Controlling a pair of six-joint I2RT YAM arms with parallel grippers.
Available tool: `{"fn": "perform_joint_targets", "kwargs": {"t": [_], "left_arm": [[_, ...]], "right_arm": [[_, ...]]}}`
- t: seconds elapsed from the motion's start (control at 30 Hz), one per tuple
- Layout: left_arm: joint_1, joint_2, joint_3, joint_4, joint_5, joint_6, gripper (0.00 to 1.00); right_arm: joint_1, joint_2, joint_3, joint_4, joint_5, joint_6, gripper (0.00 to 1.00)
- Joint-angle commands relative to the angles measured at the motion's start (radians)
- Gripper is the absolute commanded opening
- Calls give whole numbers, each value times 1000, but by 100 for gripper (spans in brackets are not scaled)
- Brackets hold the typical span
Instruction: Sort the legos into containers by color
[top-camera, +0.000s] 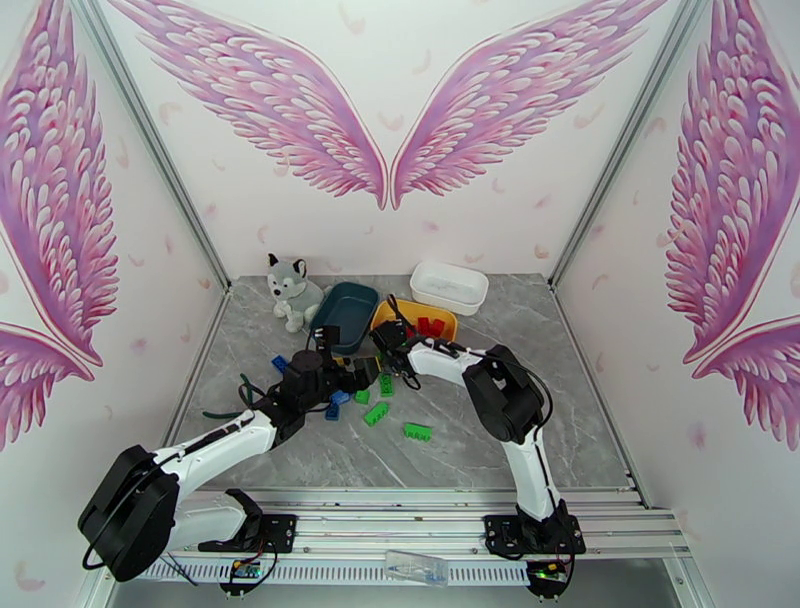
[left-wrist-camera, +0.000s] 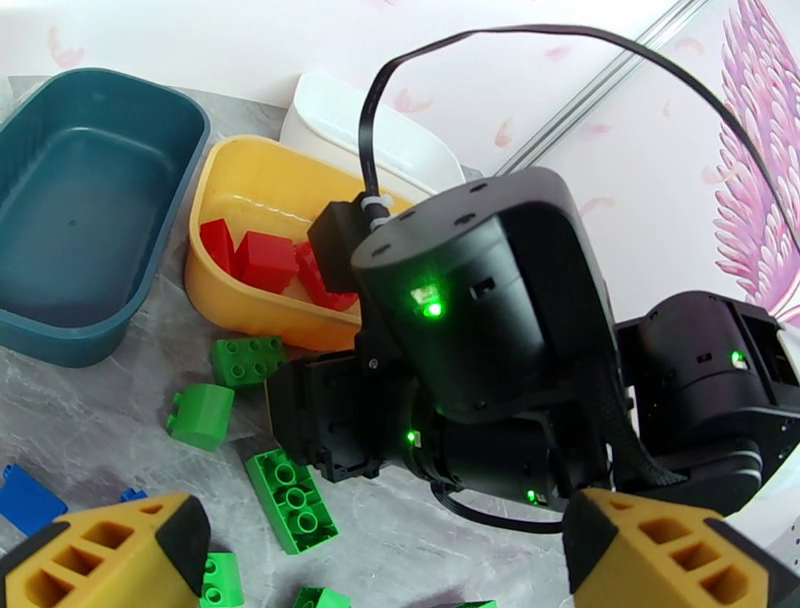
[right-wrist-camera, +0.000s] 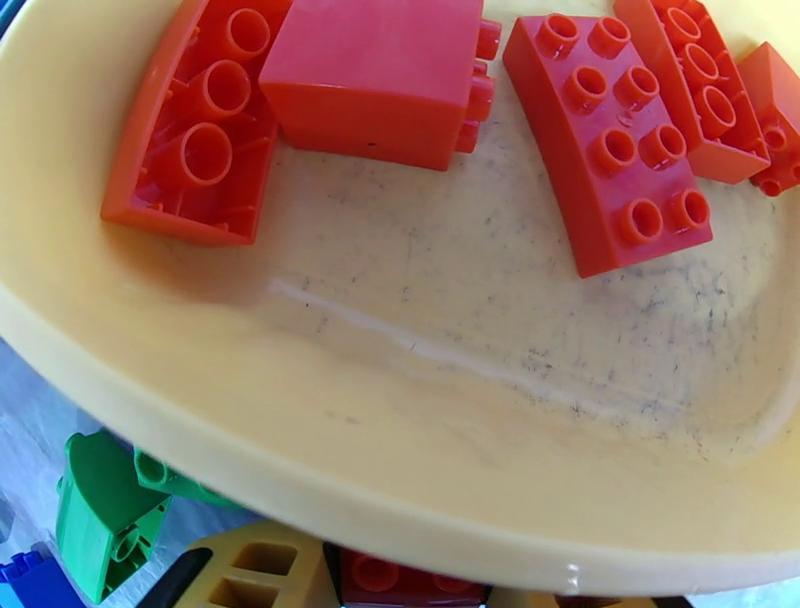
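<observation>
Bases of both arms sat on the rail (top-camera: 400, 535) at the near edge of the grey table (top-camera: 585, 400). Nearest on the table lay green legos (top-camera: 417, 432), loose and scattered, with a few blue legos (top-camera: 338, 398) just left of them. The left gripper (left-wrist-camera: 385, 545) hung over this scatter, released, its yellow fingers (left-wrist-camera: 110, 550) spread wide; a green lego lay flat on the table below the gap. Just beyond, the right gripper (right-wrist-camera: 395, 595) was clenched on a red lego (right-wrist-camera: 385, 572), held at the near rim of the yellow tub (right-wrist-camera: 420, 400). Inside that tub lay more red legos (right-wrist-camera: 610, 150): one with studs up, two turned over with their hollow undersides showing, one block on its side. The right arm's black wrist rose over the tub's near wall. A teal tub (top-camera: 345, 315) stood just beside the yellow one, on its left. A white tub (top-camera: 450, 285) stood just behind the yellow one, nearer the back wall. Farthest left, a plush husky (top-camera: 293, 290) sat upright beside the teal tub's far corner.
</observation>
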Motion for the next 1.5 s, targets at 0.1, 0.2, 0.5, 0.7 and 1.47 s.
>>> {"fn": "perform_joint_targets", "kwargs": {"t": [0.1,0.2,0.5,0.7,1.47], "left_arm": [[5,-24,-18,-8,7,-5,99],[5,-28,-18,-6,6,-4,99],[5,-26,-19,-8,0,-1,99],[6,8,-4,-8,14,0,99],[28,8,9,-94,-69,16,99]], "right_arm": [[17,-108,-87,-10,4,7,36],[18,-154,-121,-9,-2,1,35],[13,-290,-167,-38,29,-27,36],[-33,-290,-77,-78,31,-40,36],[-175,-29,372,-228,-52,-68,64]]}}
